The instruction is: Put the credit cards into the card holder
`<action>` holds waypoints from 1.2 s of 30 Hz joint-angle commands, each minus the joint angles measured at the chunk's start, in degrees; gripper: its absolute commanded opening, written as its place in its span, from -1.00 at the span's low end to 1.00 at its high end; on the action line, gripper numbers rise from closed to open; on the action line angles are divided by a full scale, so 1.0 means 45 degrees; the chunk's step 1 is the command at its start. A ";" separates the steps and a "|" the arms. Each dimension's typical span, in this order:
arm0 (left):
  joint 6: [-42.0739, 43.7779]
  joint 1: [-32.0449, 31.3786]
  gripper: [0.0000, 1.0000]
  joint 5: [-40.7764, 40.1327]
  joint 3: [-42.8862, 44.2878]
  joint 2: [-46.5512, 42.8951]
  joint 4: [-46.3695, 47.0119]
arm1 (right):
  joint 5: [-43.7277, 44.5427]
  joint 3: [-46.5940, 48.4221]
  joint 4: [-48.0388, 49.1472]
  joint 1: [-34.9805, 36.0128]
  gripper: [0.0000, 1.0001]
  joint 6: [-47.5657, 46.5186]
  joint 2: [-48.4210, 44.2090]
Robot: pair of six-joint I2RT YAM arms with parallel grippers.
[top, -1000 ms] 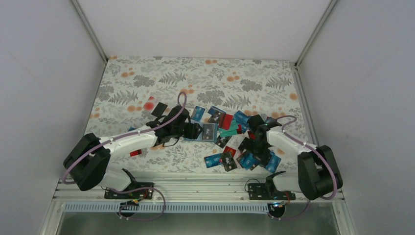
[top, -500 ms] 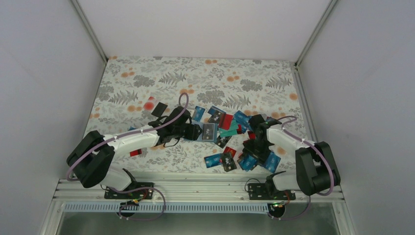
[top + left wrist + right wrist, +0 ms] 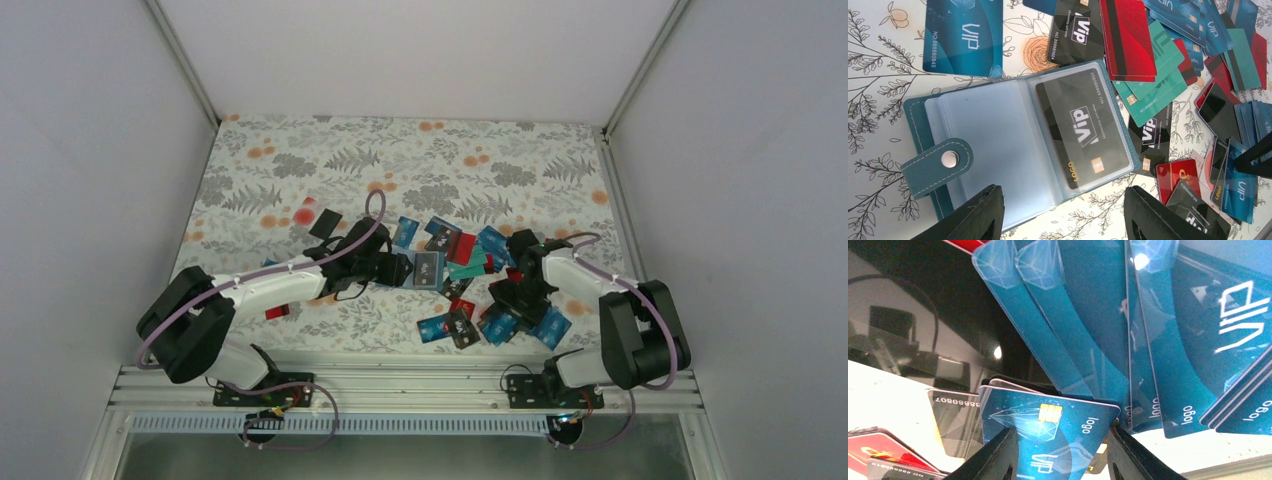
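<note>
From above, the left gripper [image 3: 398, 270] hovers at the left edge of the card holder [image 3: 426, 270], which lies open on the floral table [image 3: 300, 160], left of the scattered credit cards [image 3: 466, 268]. The right gripper [image 3: 508, 302] is down among the near-right cards.

In the left wrist view, the left fingers [image 3: 973, 220] are spread wide and hold nothing, on the near side of the holder. The strap [image 3: 935, 164] with its snap lies to the left. A black VIP card [image 3: 1083, 127] sits in the right-hand pocket.

In the right wrist view, the right fingers [image 3: 993, 460] stand apart at a blue card [image 3: 1048, 432] with a chip. I cannot tell whether they grip it. More blue cards fan out beyond.
</note>
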 commanded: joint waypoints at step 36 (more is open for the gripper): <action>0.1765 -0.1558 0.09 0.1829 -0.0754 -0.0167 0.2442 | -0.2664 0.0721 0.4446 0.5116 -0.29 -0.0941 0.3009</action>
